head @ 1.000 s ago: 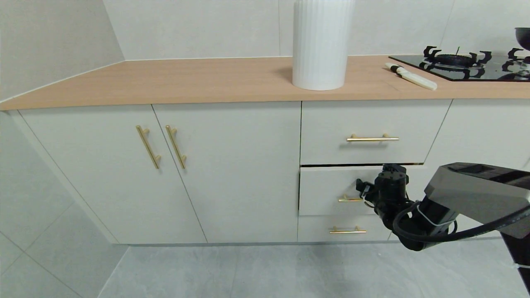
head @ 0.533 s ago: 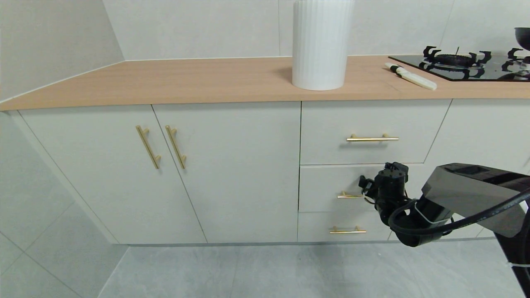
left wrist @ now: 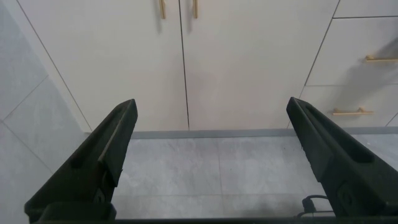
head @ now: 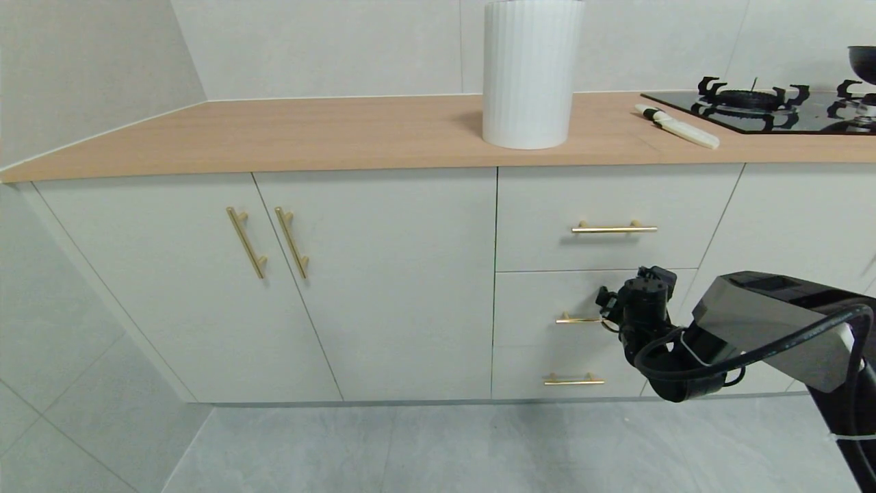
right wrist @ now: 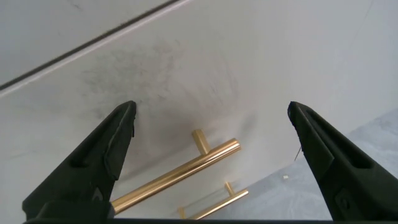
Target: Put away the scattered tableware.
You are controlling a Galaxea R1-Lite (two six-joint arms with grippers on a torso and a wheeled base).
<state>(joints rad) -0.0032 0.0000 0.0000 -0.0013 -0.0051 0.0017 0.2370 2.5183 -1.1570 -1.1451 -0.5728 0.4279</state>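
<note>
Tabletop (head: 308, 137): wooden, well above the right hand (right wrist: 210, 112).
Drawer (head: 534, 301): middle of three, shut, just before that hand.
Jar (head: 527, 72): white, upright on tabletop.
Right hand: wide open at the drawer's handle (right wrist: 180, 171).
Left hand (left wrist: 210, 106): wide, empty, facing cabinet doors (left wrist: 249, 62).
Knife (head: 676, 125): flat on tabletop, above and right of right hand.

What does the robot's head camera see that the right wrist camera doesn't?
Head camera alone: the wooden countertop, the white ribbed container, the knife, the stove and the two cupboard doors. Right wrist camera alone: that the right gripper has its fingers spread open. Both: that gripper, the middle drawer handle and the bottom drawer handle.
</note>
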